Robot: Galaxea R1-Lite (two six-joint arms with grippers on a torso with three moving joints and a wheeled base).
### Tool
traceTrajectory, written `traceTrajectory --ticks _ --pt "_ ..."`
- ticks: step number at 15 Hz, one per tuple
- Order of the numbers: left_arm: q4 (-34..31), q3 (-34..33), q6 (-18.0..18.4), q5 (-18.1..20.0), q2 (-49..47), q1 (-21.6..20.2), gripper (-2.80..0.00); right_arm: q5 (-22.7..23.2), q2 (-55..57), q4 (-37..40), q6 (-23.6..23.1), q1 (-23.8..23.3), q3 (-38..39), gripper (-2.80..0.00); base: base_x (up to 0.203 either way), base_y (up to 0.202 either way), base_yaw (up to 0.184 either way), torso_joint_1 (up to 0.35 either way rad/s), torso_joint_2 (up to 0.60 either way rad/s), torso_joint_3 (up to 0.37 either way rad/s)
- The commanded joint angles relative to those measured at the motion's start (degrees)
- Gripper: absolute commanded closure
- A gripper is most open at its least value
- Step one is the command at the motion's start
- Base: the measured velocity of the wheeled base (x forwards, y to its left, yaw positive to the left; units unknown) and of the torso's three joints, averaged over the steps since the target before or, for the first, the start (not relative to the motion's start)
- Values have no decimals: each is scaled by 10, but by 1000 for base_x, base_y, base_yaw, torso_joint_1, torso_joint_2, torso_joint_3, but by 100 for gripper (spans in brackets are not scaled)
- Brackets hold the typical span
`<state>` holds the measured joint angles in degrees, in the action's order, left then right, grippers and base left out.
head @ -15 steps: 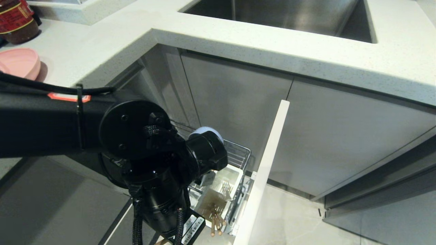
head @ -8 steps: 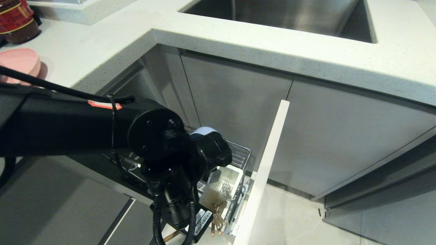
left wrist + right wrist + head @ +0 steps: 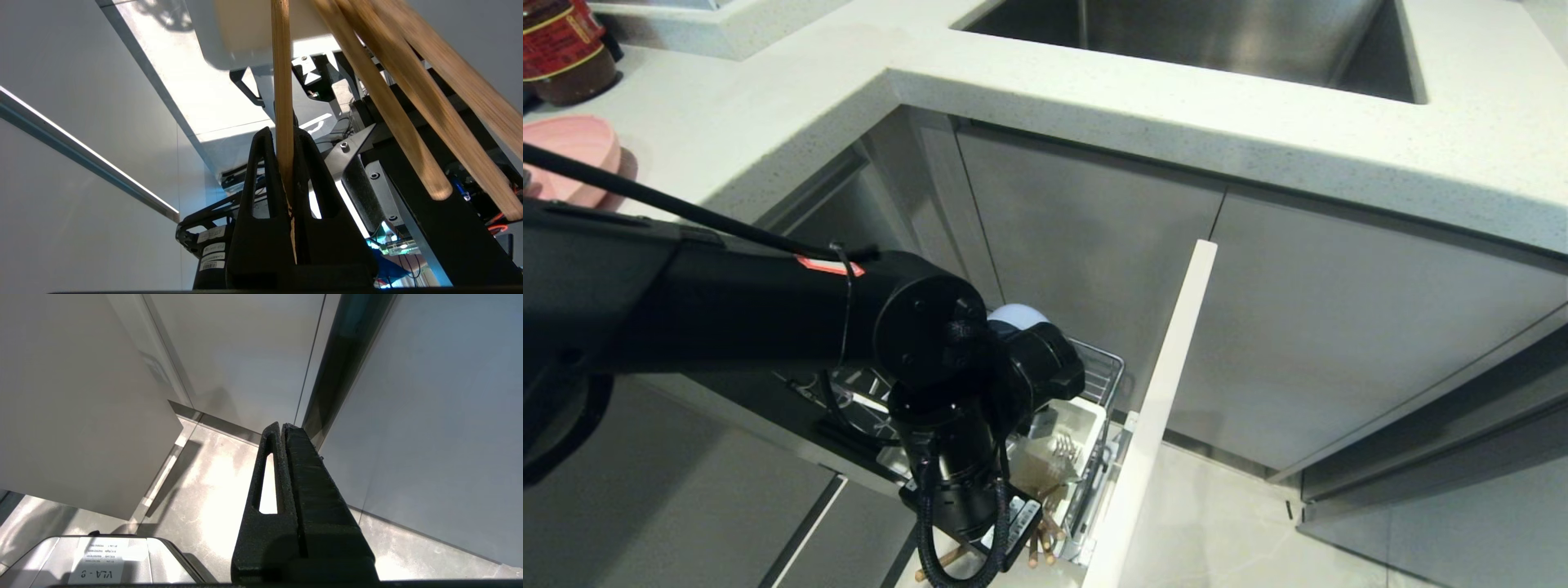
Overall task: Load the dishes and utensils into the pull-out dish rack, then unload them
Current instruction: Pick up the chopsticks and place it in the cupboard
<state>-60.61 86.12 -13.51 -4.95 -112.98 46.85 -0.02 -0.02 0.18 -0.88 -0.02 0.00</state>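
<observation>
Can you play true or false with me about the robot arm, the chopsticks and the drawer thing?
1. The left gripper is pinching a wooden chopstick. True.
2. The right gripper is holding a spoon. False: it is shut on nothing, down by the floor and the cabinet fronts.
3. The pull-out dish rack is pushed all the way in. False: it stands pulled out, its white front panel away from the cabinets.
4. More chopsticks poke out of the white cutlery cup. True.
5. The pink plate is in the rack. False: it sits on the countertop.
</observation>
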Motion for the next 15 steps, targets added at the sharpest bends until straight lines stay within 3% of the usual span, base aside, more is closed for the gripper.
traceTrajectory --ticks 1,10,11,15 --pt "-4 4 -1 -1 -15 0 0 0 0 0 0 0 0 0 0 0 0 0 0 0" --pt "-6 12 -2 1 -31 -1 0 0 0 0 0 0 0 0 0 0 0 0 0 0" --pt "-6 12 -2 1 -30 -1 -280 0 0 0 0 0 0 0 0 0 0 0 0 0" --pt "-8 19 -4 1 -22 -1 -280 0 0 0 0 0 0 0 0 0 0 0 0 0"
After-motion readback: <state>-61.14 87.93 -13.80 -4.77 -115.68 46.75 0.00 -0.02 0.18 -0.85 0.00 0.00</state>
